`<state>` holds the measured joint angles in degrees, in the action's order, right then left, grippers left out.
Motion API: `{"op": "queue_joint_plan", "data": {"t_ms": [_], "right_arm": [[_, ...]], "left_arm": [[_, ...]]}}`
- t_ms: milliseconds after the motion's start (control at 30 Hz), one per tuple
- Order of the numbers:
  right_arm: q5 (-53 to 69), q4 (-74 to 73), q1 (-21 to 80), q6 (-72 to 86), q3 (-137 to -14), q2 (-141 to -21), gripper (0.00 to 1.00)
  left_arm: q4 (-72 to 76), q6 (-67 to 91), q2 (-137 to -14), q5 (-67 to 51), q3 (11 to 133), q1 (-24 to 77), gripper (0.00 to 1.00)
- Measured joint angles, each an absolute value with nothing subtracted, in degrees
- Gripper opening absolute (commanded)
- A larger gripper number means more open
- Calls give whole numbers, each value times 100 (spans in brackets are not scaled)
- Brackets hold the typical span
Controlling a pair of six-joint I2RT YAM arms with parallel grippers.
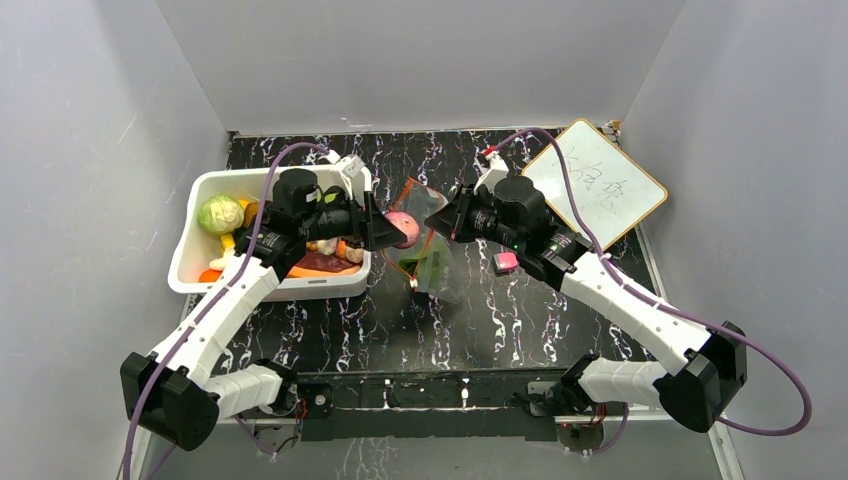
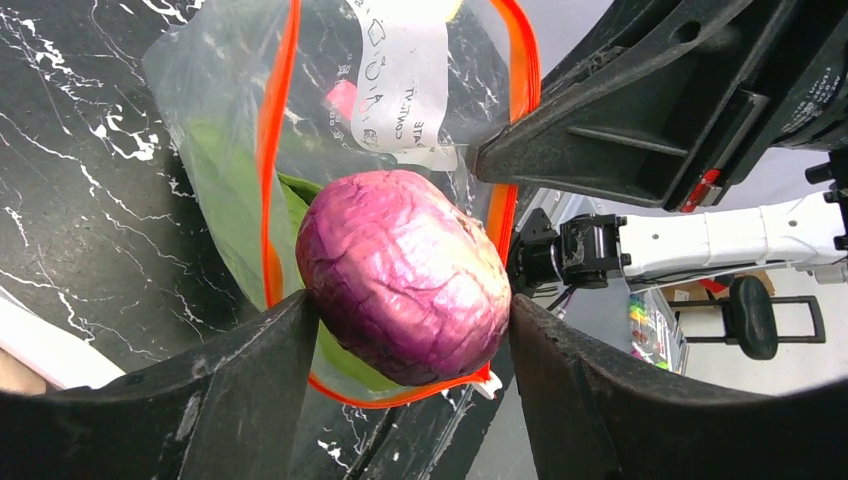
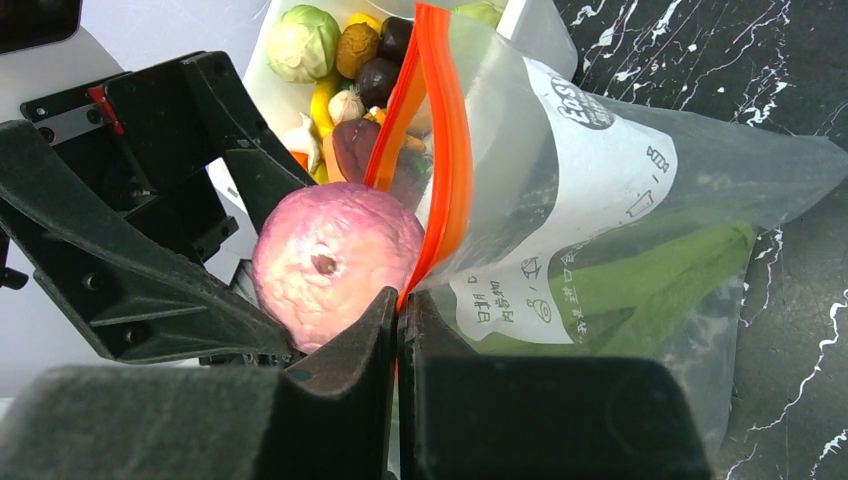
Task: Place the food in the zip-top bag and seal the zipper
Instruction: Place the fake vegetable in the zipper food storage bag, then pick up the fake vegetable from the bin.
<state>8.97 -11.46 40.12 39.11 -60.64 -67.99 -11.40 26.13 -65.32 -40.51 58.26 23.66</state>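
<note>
Here, a purple cabbage (image 2: 405,275) is gripped by the left tool (image 2: 410,312) at the bag's mouth — the zipper (image 3: 445,150) of the zip-top bag (image 3: 610,200) is pinched by the right tool (image 3: 398,312).

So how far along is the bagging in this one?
Done: a green leafy piece lies inside the zip-top bag. In hand: the right end effector pinches the zipper, holding the mouth open, while the left end effector holds a purple round vegetable at that mouth. Left: the green cabbage and other food in the white bin, then sealing the zipper, which stands open.
</note>
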Motion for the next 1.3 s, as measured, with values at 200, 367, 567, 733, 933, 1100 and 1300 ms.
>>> {"op": "queue_joint_plan", "data": {"t_ms": [200, 367, 567, 733, 933, 1100, 1300], "right_arm": [[930, -1125, 4012, 3911, -6064, -6796, 0], [961, -1125, 4012, 3911, -6064, -6796, 0], [963, -1129, 4012, 3909, -6064, -6794, 0], [958, -1135, 4012, 3894, -6036, -6720, 0], [928, -1177, 4012, 3854, -6010, -6556, 0], [893, -1192, 4012, 3745, -5874, -6379, 0], [958, -1286, 4012, 3732, -5833, -6296, 0]], "left_arm": [[-1247, 2499, -6532, -3811, 5830, 2386, 83], [-1341, 2427, -6510, -3570, 5833, 2386, 87], [-1597, 2224, -6493, -3127, 6047, 2386, 91], [-1828, 2036, -6416, -2534, 6287, 2386, 98], [-2067, 1914, -6283, -1870, 6469, 2386, 98], [-2283, 1918, -6235, -648, 6477, 2386, 98], [-2672, 1946, -6545, 287, 6626, 1925, 89]]}}
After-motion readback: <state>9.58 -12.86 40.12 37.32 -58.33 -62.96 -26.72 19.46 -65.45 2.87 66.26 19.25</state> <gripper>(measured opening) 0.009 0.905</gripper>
